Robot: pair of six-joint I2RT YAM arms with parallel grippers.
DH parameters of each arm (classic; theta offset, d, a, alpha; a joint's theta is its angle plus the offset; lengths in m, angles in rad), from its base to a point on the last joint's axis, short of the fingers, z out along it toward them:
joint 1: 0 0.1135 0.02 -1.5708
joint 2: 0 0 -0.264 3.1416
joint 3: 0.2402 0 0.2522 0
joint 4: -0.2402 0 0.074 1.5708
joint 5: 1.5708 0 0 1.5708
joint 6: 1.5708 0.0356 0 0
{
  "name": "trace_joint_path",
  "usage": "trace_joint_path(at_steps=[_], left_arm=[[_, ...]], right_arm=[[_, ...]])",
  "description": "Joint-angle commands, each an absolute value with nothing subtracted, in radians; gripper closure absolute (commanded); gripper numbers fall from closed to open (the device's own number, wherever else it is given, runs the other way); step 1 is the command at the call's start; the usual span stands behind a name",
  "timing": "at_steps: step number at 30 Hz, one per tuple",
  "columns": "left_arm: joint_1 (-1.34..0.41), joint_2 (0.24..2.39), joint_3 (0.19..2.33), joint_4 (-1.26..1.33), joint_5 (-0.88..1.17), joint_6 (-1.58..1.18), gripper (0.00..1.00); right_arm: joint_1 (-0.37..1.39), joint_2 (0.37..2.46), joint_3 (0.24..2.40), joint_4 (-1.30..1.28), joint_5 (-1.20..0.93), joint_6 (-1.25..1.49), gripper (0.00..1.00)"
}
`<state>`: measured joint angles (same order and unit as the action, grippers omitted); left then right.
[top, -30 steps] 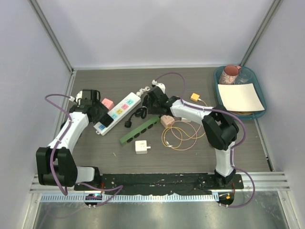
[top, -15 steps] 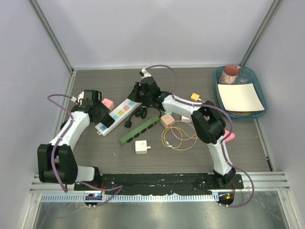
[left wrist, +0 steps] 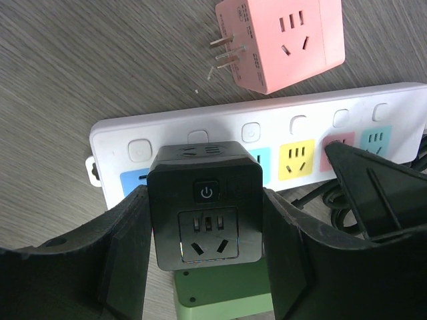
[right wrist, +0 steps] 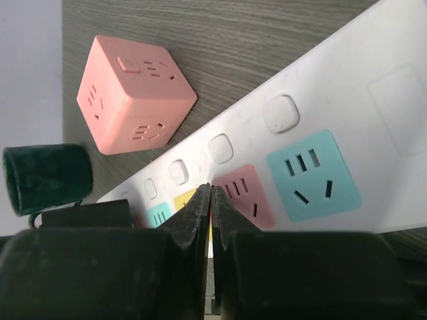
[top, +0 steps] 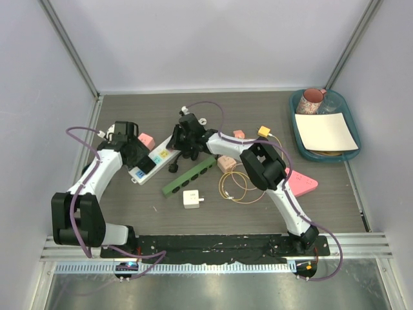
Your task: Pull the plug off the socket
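Note:
A black plug adapter (left wrist: 205, 203) sits in the second socket from the left end of the white power strip (left wrist: 280, 130). My left gripper (left wrist: 207, 267) is shut on the adapter, one finger against each side. In the top view the adapter (top: 146, 165) is towards the strip's (top: 162, 153) near-left end, under the left gripper (top: 140, 159). My right gripper (right wrist: 211, 190) is shut and empty, its tips over the strip (right wrist: 320, 127) between the yellow and pink sockets. In the top view the right gripper (top: 182, 134) is at the strip's right part. I cannot tell whether it touches.
A pink cube socket (top: 146, 140) lies just behind the strip. A green strip (top: 189, 175), black cable (top: 185, 155), white charger (top: 191, 198), second pink cube (top: 226, 163) and yellow cable coil (top: 242, 184) lie to the right. A teal tray (top: 293, 123) stands at far right.
My right arm has swung left, from beyond the strip's far right end to over its right part. The strip has stayed almost in place. My left gripper has stayed on the adapter.

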<state>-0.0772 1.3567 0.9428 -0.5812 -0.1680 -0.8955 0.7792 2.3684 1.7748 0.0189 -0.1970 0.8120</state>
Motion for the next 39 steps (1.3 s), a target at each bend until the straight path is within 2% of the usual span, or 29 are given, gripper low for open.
trace_joint_path(at_steps=[1,9,18,31,35,38,39], left_arm=[[-0.083,1.333,1.061,-0.567,-0.149,-0.894,1.0],[-0.083,1.353,1.196,-0.672,-0.196,-0.864,1.0],[-0.083,1.394,1.175,-0.724,-0.25,-0.825,1.0],[-0.081,1.42,1.357,-0.773,-0.31,-0.772,1.0],[-0.051,1.459,1.414,-0.784,-0.368,-0.767,1.0],[-0.022,1.522,1.478,-0.79,-0.365,-0.758,1.0],[-0.02,1.538,1.495,-0.788,-0.365,-0.741,1.0]], right_arm=[[0.788,2.44,1.867,-0.349,-0.017,0.681,0.91],[0.802,2.462,1.824,-0.402,0.092,0.615,0.92],[0.815,2.502,1.839,-0.446,0.155,0.56,0.92],[0.824,2.485,1.841,-0.453,0.147,0.549,0.93],[0.822,2.399,1.838,-0.385,0.094,0.532,0.82],[0.819,2.309,1.836,-0.328,0.066,0.528,0.7],[0.818,2.257,1.835,-0.296,0.037,0.526,0.61]])
